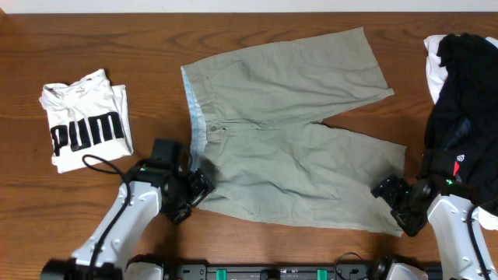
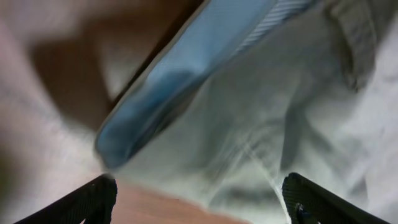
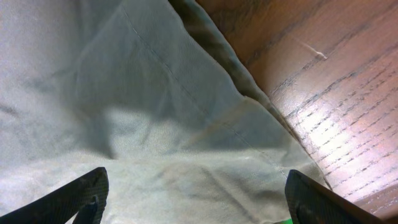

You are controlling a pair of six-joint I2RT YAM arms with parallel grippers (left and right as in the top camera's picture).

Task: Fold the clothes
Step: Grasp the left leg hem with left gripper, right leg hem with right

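The khaki grey-green shorts [image 1: 288, 132] lie spread flat on the wooden table, waistband with pale blue lining to the left, legs to the right. My left gripper [image 1: 194, 190] is open at the near waistband corner; the left wrist view shows the blue lining [image 2: 186, 74] and khaki cloth [image 2: 298, 124] between its fingertips [image 2: 199, 202]. My right gripper [image 1: 395, 201] is open at the near leg's hem corner; the right wrist view shows the hem cloth [image 3: 155, 124] between its fingertips [image 3: 196, 199].
A folded white shirt with black PUMA letters [image 1: 85, 117] lies at the left. A pile of black and white garments [image 1: 463, 101] sits at the right edge. Bare wooden table [image 1: 47, 210] lies in front.
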